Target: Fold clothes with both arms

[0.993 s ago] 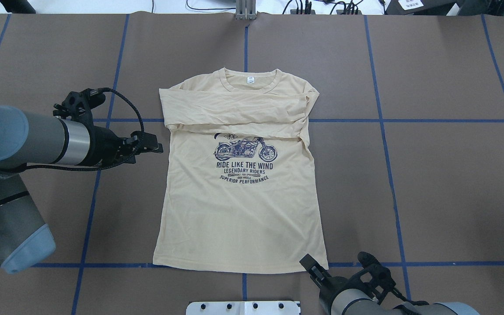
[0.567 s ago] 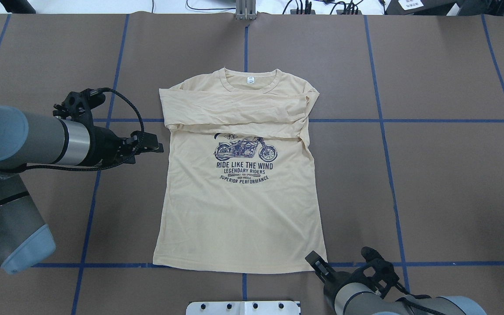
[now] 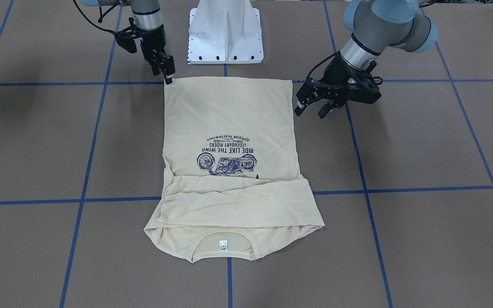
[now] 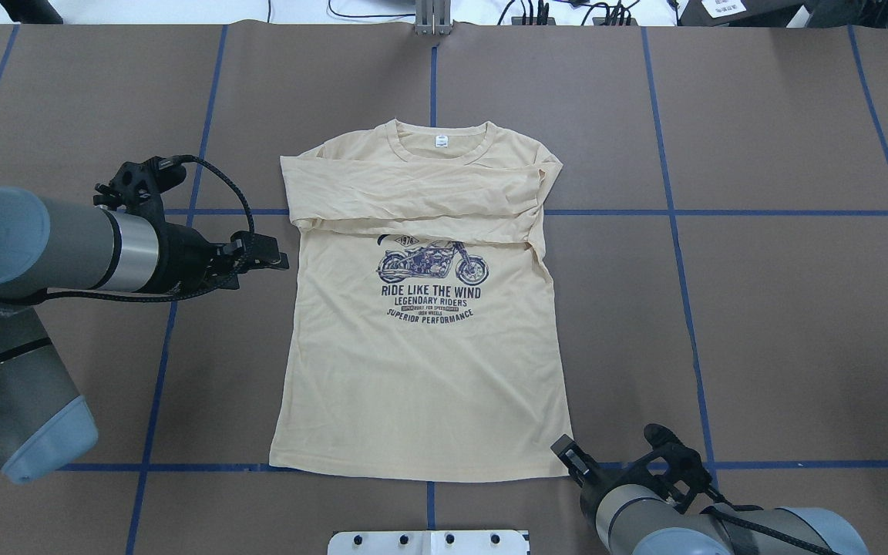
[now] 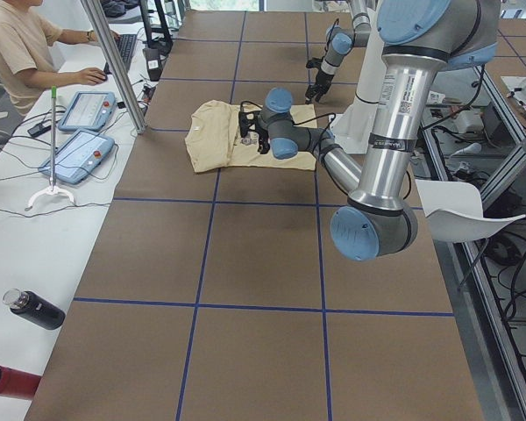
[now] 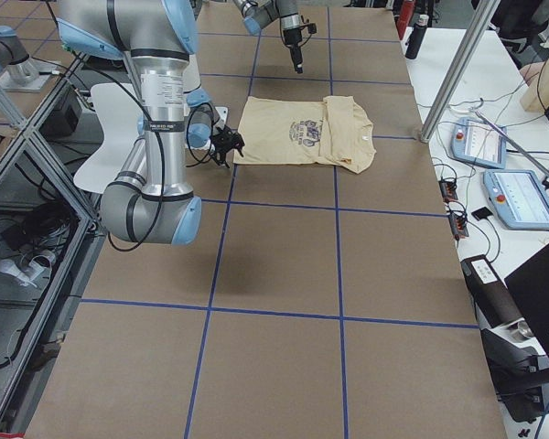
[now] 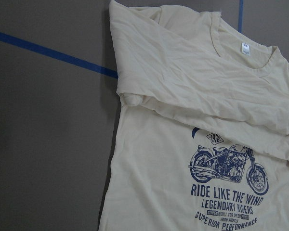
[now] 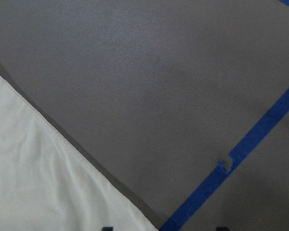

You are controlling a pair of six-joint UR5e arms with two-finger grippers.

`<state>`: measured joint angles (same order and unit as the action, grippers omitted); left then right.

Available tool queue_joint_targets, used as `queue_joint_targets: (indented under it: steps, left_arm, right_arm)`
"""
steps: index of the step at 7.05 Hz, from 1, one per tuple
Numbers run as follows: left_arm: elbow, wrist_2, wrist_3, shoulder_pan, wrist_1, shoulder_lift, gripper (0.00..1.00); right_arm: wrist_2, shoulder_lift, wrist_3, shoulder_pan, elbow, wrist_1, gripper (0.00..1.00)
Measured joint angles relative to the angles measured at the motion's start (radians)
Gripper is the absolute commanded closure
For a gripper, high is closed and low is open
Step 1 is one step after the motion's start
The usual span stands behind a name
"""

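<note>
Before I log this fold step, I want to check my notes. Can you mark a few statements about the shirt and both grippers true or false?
1. The T-shirt lies print side down. False: the motorcycle print faces up.
2. A sleeve lies folded across the chest. True.
3. The left gripper grips the shirt's side. False: its fingers are open beside the edge, holding nothing.
4. The right gripper is at a hem corner. True.
</note>
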<state>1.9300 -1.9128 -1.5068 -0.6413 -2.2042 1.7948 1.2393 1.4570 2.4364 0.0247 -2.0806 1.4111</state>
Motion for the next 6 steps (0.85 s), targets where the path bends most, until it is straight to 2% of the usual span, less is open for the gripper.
queue_joint_targets:
  steps: [2, 3, 6]
  left_arm:
    - [0.001, 0.001, -0.001, 0.0, 0.0, 0.0, 0.12]
    - [0.001, 0.001, -0.001, 0.001, 0.0, 0.0, 0.12]
    - [-0.001, 0.003, -0.001, 0.002, 0.0, 0.0, 0.12]
  right_arm:
    - [-0.002, -0.005, -0.001, 0.001, 0.004, 0.001, 0.23]
    - [-0.003, -0.007, -0.002, 0.001, 0.005, 0.0, 0.28]
    - [-0.005, -0.009, -0.002, 0.003, 0.012, 0.0, 0.64]
